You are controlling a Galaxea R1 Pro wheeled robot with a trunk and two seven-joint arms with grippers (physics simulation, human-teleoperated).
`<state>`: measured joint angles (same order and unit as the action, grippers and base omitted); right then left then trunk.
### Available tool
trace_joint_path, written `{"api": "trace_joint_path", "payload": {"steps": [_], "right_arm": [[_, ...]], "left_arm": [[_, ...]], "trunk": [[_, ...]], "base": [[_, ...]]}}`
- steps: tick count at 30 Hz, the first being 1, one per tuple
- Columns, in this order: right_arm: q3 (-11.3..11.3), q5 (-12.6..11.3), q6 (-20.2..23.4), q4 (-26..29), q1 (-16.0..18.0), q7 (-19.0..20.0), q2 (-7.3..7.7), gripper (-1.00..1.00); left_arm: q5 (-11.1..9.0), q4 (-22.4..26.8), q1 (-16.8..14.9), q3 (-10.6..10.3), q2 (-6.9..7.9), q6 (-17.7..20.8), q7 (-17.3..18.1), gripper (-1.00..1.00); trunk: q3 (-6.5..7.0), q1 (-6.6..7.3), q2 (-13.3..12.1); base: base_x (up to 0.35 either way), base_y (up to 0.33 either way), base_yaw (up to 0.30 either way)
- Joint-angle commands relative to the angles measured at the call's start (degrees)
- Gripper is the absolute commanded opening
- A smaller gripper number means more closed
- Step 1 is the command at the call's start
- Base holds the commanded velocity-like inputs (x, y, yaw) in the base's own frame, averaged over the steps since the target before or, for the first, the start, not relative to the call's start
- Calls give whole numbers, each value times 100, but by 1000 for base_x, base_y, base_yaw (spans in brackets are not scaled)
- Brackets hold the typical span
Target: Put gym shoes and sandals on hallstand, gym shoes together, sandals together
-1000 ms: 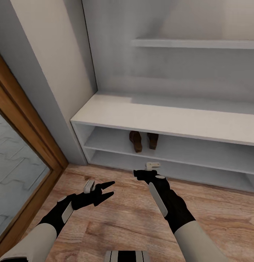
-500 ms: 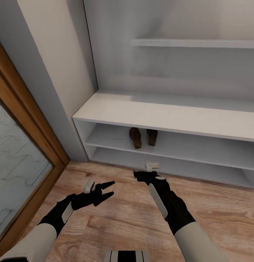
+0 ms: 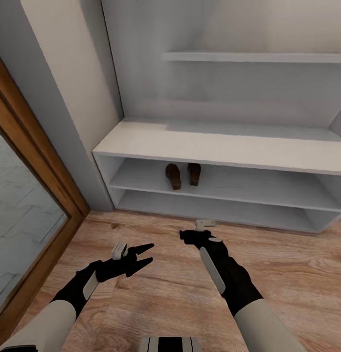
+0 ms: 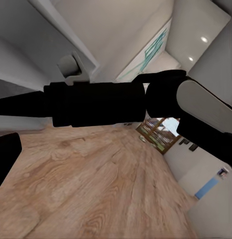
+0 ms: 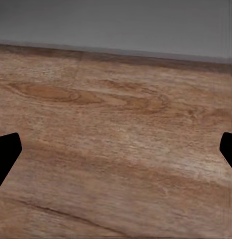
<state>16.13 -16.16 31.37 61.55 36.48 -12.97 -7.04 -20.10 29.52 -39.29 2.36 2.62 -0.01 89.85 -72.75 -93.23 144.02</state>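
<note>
sandals (image 3: 182, 175) — 2 | hallstand (image 3: 224, 146) — 1 | open shelf levels — 2 | upper shelf (image 3: 253, 57) — 1

Rack (image 3: 214, 146) pale grey-white. Sandals (image 3: 182, 175) dark brown, on its shelf mid-frame. Floor (image 3: 297, 278) light brown wood grain. Frame (image 3: 40, 186) at left orange-brown wood. Grippers black: left (image 3: 147, 254), right (image 3: 186, 234); forearms off-white.

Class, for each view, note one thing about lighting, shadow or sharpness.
Head view: the two sandals sit in the hallstand shelf's shadow, soft-edged. Left wrist view: bright ceiling spots. Right wrist view: evenly lit, faintly blurred corridor floor.
</note>
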Motion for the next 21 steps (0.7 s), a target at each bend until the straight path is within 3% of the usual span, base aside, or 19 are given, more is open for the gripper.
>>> {"api": "trace_joint_path", "payload": {"steps": [1, 21], "right_arm": [[13, -59, 15, 8, 4, -57, 1, 100], [-14, -62, 21, 32, 5, -48, 10, 100]], "left_arm": [[-8, 1, -1, 2, 1, 1, 15, 100], [3, 10, -3, 16, 18, 1, 15, 100]], "trunk": [[-2, 1, 2], [50, 1, 2]], "base": [[-18, 0, -272], [-2, 0, -285]]}}
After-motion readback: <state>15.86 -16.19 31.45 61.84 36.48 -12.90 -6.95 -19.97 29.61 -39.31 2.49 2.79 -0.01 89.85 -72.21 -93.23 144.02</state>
